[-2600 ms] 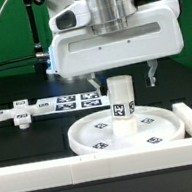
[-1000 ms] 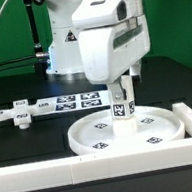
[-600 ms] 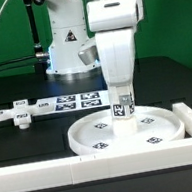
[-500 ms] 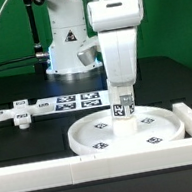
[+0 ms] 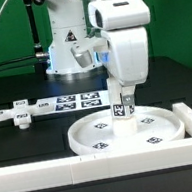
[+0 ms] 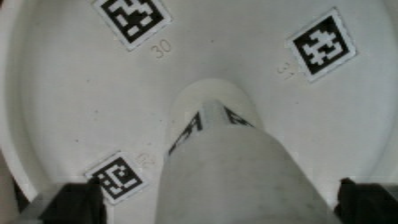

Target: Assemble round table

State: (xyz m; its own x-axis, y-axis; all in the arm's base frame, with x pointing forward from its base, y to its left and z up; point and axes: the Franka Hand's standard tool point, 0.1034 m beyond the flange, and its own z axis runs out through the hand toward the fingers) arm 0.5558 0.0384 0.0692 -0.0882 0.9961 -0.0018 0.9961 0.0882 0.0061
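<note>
On the disc (image 5: pixel 91 137): the short white post (image 5: pixel 122 108) is standing upright near the middle, its long axis vertical.
Claw (image 5: pixel 121 92): we are holding it straight above the post, fingers (image 6: pixel 71 203) spread apart and straddling its top.
Materials: smooth white plastic with square tags; the disc rimmed and round, the post cylindrical.
Foot piece (image 5: pixel 19 116): lying flat on the dark desk (image 5: pixel 31 145), well apart.

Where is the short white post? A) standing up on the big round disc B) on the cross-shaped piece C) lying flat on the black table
A: the post stands upright in the middle of the round disc.
</note>
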